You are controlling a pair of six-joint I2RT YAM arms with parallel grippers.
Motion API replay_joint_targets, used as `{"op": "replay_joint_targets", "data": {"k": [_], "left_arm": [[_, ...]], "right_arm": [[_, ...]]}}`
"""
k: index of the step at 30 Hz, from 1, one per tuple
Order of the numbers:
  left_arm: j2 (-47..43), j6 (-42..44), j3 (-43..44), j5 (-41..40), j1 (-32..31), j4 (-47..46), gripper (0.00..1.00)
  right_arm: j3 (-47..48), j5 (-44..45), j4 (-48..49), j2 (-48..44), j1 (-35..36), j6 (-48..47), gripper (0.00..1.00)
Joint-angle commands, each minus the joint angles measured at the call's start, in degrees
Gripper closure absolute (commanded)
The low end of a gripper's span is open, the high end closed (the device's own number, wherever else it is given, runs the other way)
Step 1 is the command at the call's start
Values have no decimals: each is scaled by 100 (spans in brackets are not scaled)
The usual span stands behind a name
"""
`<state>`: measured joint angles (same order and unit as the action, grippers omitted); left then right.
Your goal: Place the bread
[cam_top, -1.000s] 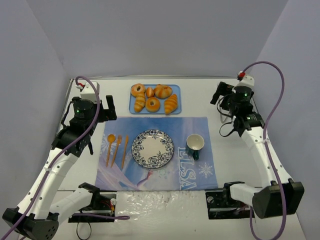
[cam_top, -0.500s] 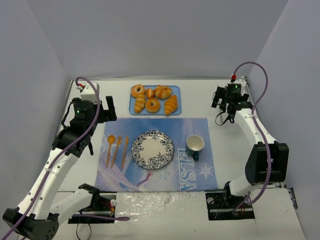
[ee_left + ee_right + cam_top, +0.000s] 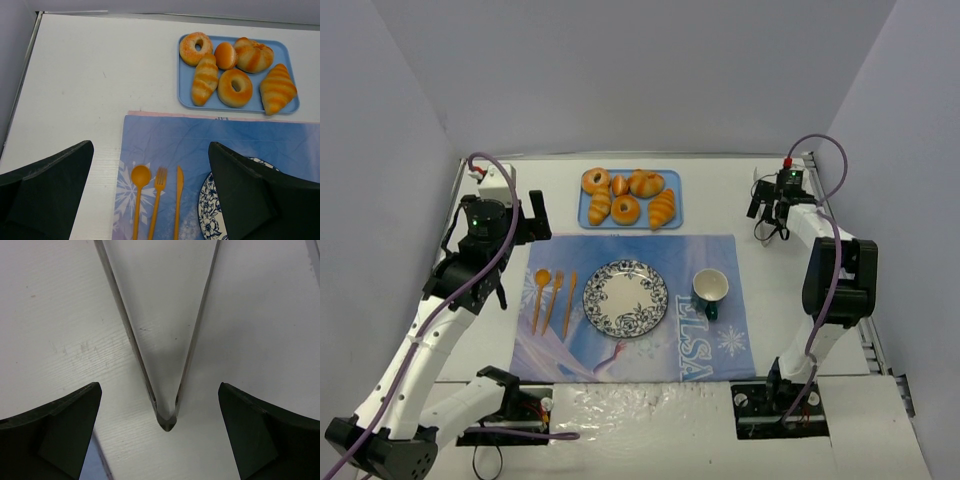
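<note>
The bread, a golden-orange ridged croissant (image 3: 662,208), lies at the right end of the blue tray (image 3: 670,224), also in the left wrist view (image 3: 277,89). My left gripper (image 3: 525,240) is open and empty, held high left of the tray, over the cutlery (image 3: 150,146). My right gripper (image 3: 770,215) is open at the far right of the table. In the right wrist view it (image 3: 159,390) straddles the hinge end of metal tongs (image 3: 167,419) lying on the white table, without touching them.
The tray also holds two donuts (image 3: 235,87), a paler roll (image 3: 205,80) and other buns. On the blue mat (image 3: 720,340) lie a patterned plate (image 3: 626,297), a green cup (image 3: 710,288) and an orange spoon, fork and knife (image 3: 554,298).
The right arm has folded back and its gripper has lowered at the far right of the table, down over the tongs. The left arm has barely moved.
</note>
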<state>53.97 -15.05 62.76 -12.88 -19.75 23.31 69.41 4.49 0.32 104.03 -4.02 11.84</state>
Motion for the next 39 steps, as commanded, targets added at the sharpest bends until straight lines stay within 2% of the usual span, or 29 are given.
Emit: {"op": "replay_joint_targets", "data": {"k": [1,39], "left_arm": [[-90,54,280,-68,41,-339,3],[-17,125,280,-22,41,-327,3]], "right_arm": [[298,-93,503,108,-73,-29,0],[1094,-262,443,1479,-284,303,2]]}}
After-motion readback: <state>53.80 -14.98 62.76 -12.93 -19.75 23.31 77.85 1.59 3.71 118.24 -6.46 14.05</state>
